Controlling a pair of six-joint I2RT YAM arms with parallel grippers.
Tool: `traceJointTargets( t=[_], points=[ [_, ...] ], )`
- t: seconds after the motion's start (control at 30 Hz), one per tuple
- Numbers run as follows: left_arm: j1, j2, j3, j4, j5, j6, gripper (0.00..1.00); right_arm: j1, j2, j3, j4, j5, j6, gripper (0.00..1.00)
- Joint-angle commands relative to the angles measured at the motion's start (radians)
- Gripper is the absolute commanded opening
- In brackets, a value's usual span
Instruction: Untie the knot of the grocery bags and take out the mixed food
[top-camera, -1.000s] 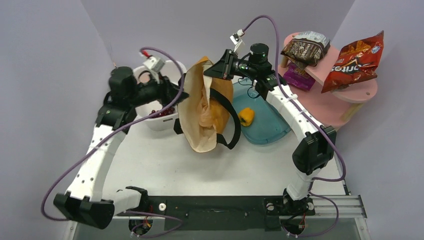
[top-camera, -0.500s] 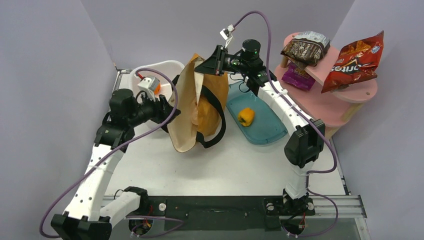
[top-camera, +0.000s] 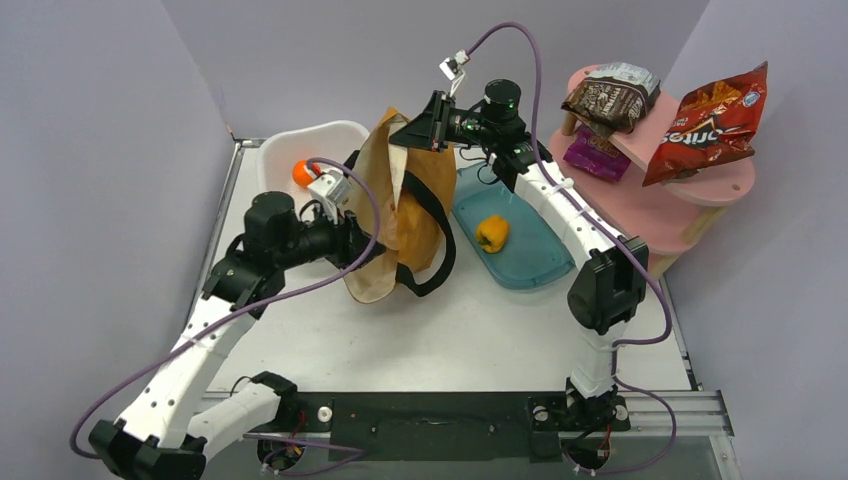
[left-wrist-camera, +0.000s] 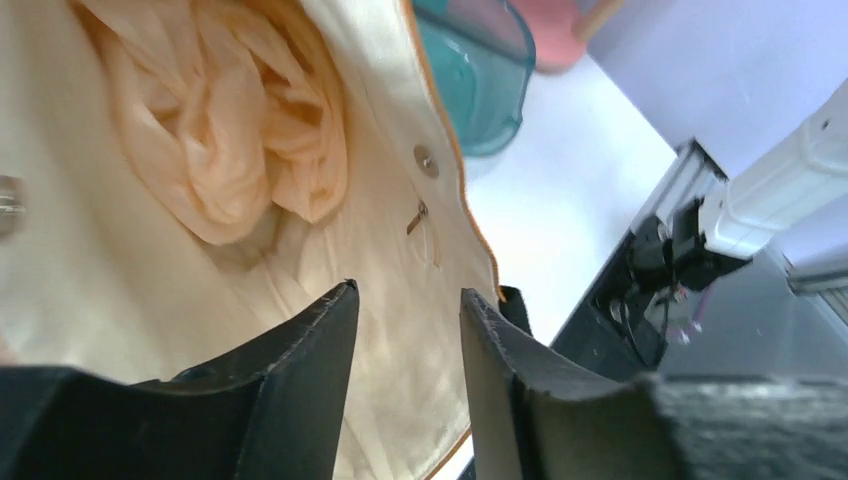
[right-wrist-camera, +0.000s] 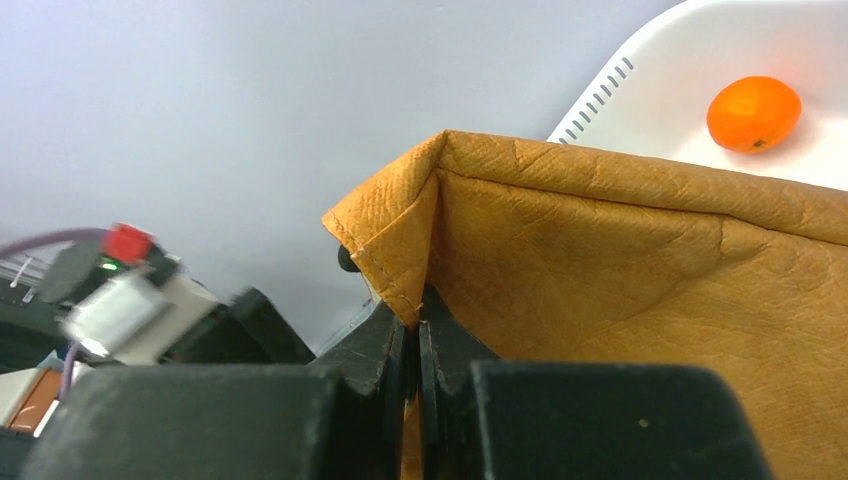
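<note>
The canvas tote (top-camera: 420, 180), at upper centre of the overhead view, looks limp and light. It is best held by a stitched corner, which is where the right pincer (right-wrist-camera: 415, 322) is clenched, its arm reaching high over the worktop (top-camera: 450, 330). The peach plastic bag (left-wrist-camera: 225, 120) crumpled inside looks thin, slippery and easily torn — a bunched fold should serve; the left pincer (left-wrist-camera: 405, 295) stands released at the tote's mouth, aimed in, grasping nothing.

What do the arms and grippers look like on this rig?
White links on the left arm and right arm, with bulky black joint housings. A purple cable loops along each. The left gripper and right gripper have matte black wedge-shaped fingers. A small silver module with a red tip sits by the left wrist.
</note>
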Motion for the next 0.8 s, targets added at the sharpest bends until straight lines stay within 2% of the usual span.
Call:
traceJointTargets(
  t=[0.0,0.2,0.3,0.47,0.5,0.53,0.6,0.63,0.7,0.77],
  points=[
    [0.022,-0.104,0.136,0.047,-0.150,0.048,0.41,-0.012,-0.075,-0.016,0.083,-0.015,-0.005,0.00],
    [0.025,-0.036,0.204,-0.108,-0.456,0.241,0.46,-0.009,-0.086,-0.026,0.095,-0.023,-0.001,0.00],
    [0.042,0.022,0.194,-0.103,-0.438,0.302,0.47,-0.009,-0.087,-0.033,0.111,-0.028,0.015,0.00],
    [0.057,0.105,0.109,-0.047,-0.411,0.281,0.49,-0.009,-0.092,-0.044,0.134,-0.035,0.032,0.00],
    [0.060,0.121,0.107,-0.047,-0.376,0.271,0.47,-0.010,-0.095,-0.045,0.135,-0.036,0.033,0.00],
    [0.061,0.124,0.109,-0.043,-0.345,0.268,0.26,-0.011,-0.100,-0.047,0.134,-0.038,0.032,0.00],
    [0.053,0.106,0.112,-0.026,-0.169,0.246,0.01,-0.016,-0.112,-0.054,0.132,-0.033,0.030,0.00],
    [0.047,0.080,0.110,-0.017,-0.016,0.211,0.00,-0.020,-0.118,-0.062,0.125,-0.024,0.028,0.00],
    [0.002,0.045,0.108,0.028,0.173,0.111,0.00,-0.029,-0.149,-0.074,0.088,-0.002,0.003,0.00],
    [-0.088,0.029,0.101,0.117,0.274,-0.046,0.00,-0.038,-0.180,-0.097,0.022,0.042,-0.030,0.00]
  ],
)
